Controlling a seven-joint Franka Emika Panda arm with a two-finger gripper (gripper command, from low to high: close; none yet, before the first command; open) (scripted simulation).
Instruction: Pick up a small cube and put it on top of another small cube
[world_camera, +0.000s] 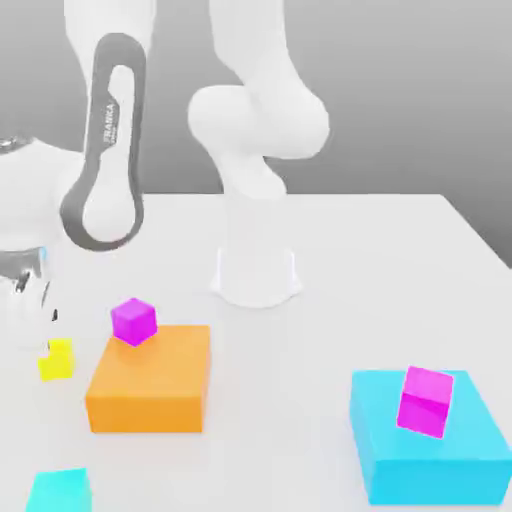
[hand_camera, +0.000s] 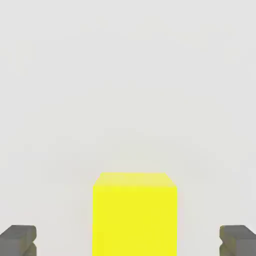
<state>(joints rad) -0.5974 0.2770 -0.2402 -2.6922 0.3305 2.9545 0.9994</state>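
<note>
Setting: pale grey surface (world_camera: 400, 250) under a darker grey backdrop; simulator render.

Hand (hand_camera: 128, 242): spread wide, holding nothing. In the hand view its two dark fingertips (hand_camera: 19, 240) stand far apart, one on each side of the yellow cube, neither touching it. Judged a pre-grasp pose: jaws straddling the target, with the closing not yet made.

Yellow cube (hand_camera: 135, 212): directly under the hand, centred between the fingertips, square to them, resting flat on the surface. In the exterior view the yellow cube (world_camera: 57, 360) sits near that view's left edge, just below the metallic wrist.

Orange block (world_camera: 152, 378): the hand's nearest neighbour, just beside the yellow cube but apart from it. Large and low.

Magenta cube (world_camera: 133, 320): on the orange block's corner nearest the hand. Judged a likely base for the stack, being small and close.

Small cyan block (world_camera: 58, 490): a little farther out, on the surface near the frame's lower edge.

Large cyan block (world_camera: 428, 435): well apart, across the surface, carrying a second magenta cube (world_camera: 426, 400) that sits tilted on it.

Arm base (world_camera: 257, 270): white pedestal, farther back, mid-surface.
</note>
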